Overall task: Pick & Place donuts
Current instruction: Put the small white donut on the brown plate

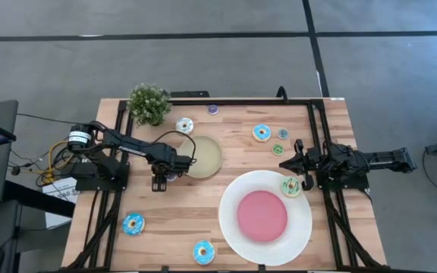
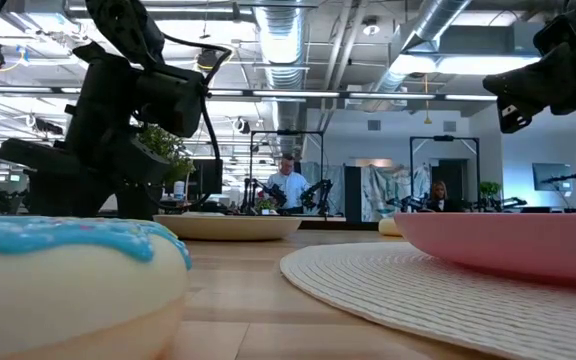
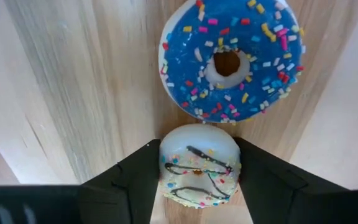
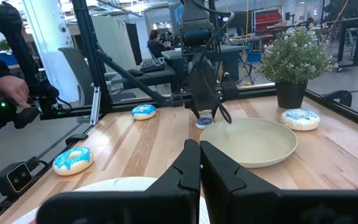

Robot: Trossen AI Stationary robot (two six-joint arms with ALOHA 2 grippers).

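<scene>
The left gripper's (image 3: 199, 180) jaws flank a white-iced donut (image 3: 199, 167) with dark drizzle and sprinkles, a blue sprinkled ring donut (image 3: 232, 59) just beyond on the pale wood surface (image 3: 73, 93), the shallow tan plate (image 1: 203, 156) beside them empty, while the right gripper's (image 4: 200, 163) jaws are closed, holding nothing.
</scene>
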